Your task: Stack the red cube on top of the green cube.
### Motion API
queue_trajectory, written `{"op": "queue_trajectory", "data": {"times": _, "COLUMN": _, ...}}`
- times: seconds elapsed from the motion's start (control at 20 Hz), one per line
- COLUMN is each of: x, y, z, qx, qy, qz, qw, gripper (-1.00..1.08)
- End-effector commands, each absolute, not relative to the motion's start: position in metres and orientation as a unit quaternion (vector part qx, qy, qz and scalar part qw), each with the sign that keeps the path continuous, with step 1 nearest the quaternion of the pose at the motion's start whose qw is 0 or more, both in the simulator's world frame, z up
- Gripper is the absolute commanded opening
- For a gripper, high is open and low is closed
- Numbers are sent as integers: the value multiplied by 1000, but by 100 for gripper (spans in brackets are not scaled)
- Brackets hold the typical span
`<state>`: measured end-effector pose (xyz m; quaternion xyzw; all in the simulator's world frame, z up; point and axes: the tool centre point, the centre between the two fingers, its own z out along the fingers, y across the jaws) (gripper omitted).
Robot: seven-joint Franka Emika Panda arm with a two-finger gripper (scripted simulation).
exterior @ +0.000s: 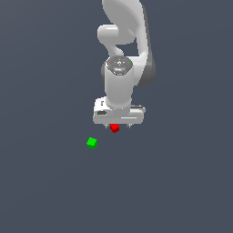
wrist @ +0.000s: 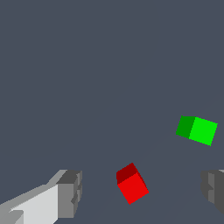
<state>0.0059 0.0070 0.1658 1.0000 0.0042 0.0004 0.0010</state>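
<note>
The red cube (exterior: pixel 114 128) lies on the dark grey floor just below the white hand of my gripper (exterior: pixel 118 126), which hangs over it. In the wrist view the red cube (wrist: pixel 132 184) sits turned at an angle between the two grey fingertips (wrist: pixel 70 193), with wide gaps on both sides, so my gripper (wrist: pixel 142 192) is open and touches nothing. The green cube (exterior: pixel 92 142) rests on the floor a short way toward the exterior view's left and nearer the camera. It also shows in the wrist view as a green cube (wrist: pixel 197 130), apart from the red one.
The white arm (exterior: pixel 122 54) rises behind the hand toward the top of the exterior view. Plain dark grey floor (exterior: pixel 182 182) surrounds both cubes, with no other object in sight.
</note>
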Motion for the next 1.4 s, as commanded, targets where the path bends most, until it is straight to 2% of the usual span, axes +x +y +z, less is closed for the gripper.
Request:
{"op": "queue_trajectory", "data": {"times": 0.0, "x": 6, "y": 7, "z": 166, "qx": 1000, "qy": 4, "qz": 0, "qw": 1, "gripper": 100}}
{"op": "queue_trajectory", "data": {"times": 0.55, "x": -8, "y": 8, "z": 151, "qx": 999, "qy": 47, "qz": 0, "qw": 1, "gripper": 100}}
{"op": "queue_trajectory", "data": {"times": 1.35, "x": -64, "y": -1, "z": 91, "qx": 975, "qy": 220, "qz": 0, "qw": 0, "gripper": 100}}
